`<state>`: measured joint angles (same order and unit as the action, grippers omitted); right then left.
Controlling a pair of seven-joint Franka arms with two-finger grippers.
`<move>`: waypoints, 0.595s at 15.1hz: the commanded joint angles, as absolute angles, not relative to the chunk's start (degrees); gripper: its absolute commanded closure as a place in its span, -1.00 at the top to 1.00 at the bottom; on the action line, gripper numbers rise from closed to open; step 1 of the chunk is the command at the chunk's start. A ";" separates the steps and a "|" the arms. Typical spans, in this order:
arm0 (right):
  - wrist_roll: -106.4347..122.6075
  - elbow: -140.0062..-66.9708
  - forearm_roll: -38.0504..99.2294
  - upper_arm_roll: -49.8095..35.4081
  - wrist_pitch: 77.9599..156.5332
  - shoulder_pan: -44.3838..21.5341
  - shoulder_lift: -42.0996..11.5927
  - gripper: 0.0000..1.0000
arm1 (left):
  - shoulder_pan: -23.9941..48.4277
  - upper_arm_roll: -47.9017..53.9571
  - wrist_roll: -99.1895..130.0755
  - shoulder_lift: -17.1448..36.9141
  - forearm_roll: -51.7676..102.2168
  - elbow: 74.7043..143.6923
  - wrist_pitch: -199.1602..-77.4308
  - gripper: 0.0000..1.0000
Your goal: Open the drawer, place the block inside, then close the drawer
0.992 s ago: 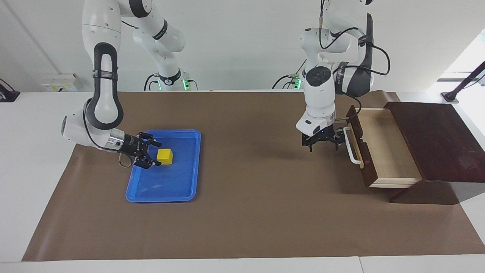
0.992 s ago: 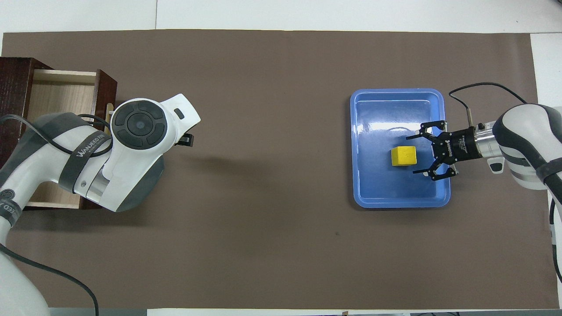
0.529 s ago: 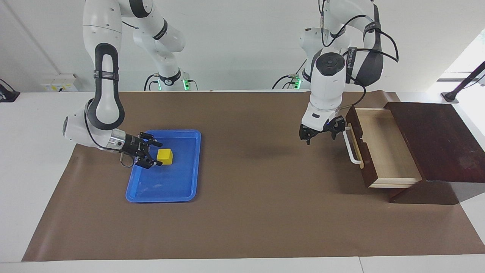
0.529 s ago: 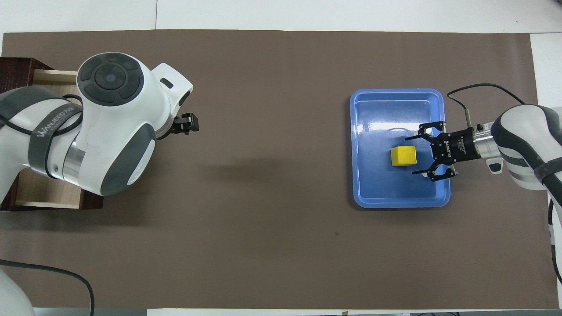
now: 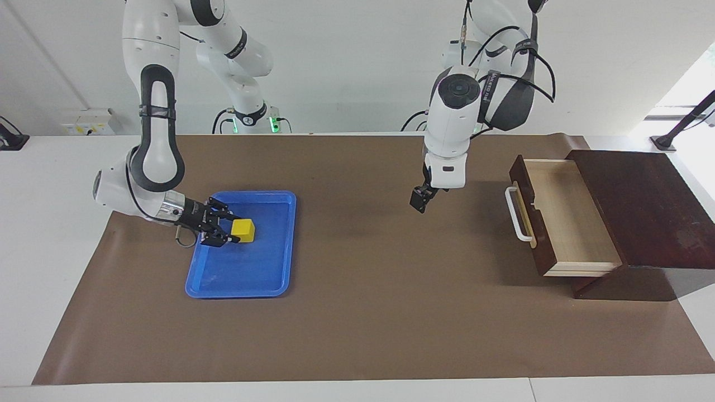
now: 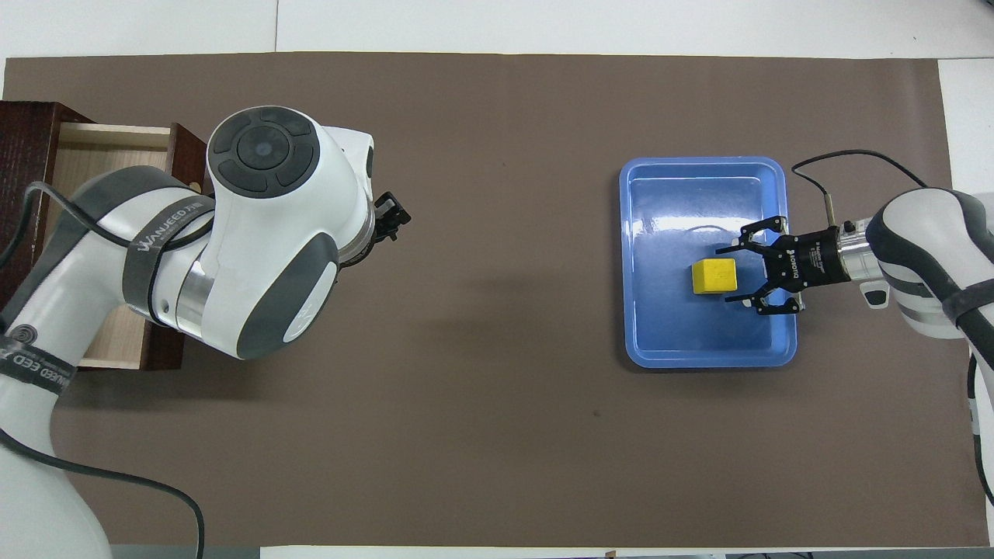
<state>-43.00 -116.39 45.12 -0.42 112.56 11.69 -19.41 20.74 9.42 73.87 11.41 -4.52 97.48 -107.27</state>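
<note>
The drawer stands pulled out of its dark wooden box at the left arm's end of the table. Its pale interior is bare, and its white handle faces the table's middle. In the overhead view the left arm hides most of the drawer. The yellow block lies in the blue tray. My right gripper is open and low in the tray, with a finger at each side of the block. My left gripper hangs over bare mat, apart from the handle.
The blue tray sits on the brown mat toward the right arm's end. The mat covers most of the white table. A wide stretch of mat lies between the tray and the drawer.
My left gripper has left the drawer handle, risen and swung toward the table's middle. My right gripper has stayed in place and begun to close its fingers.
</note>
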 commanded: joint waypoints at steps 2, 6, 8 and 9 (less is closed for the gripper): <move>-40.78 -116.81 46.67 -0.53 113.38 11.78 -19.25 -1.00 | 21.62 8.61 86.01 11.95 -3.25 97.73 -110.21 1.00; -43.57 -114.00 46.67 -1.14 111.54 11.78 -19.16 -1.00 | 21.71 8.70 93.77 11.69 -3.25 98.61 -110.83 1.00; -50.50 -110.06 46.58 -1.23 109.35 8.81 -18.90 -1.00 | 21.88 8.79 93.78 11.43 -2.55 99.58 -111.71 1.00; -54.71 -107.86 46.58 -1.23 108.38 7.05 -18.29 -1.00 | 22.49 8.70 93.95 11.43 -0.63 99.58 -111.88 1.00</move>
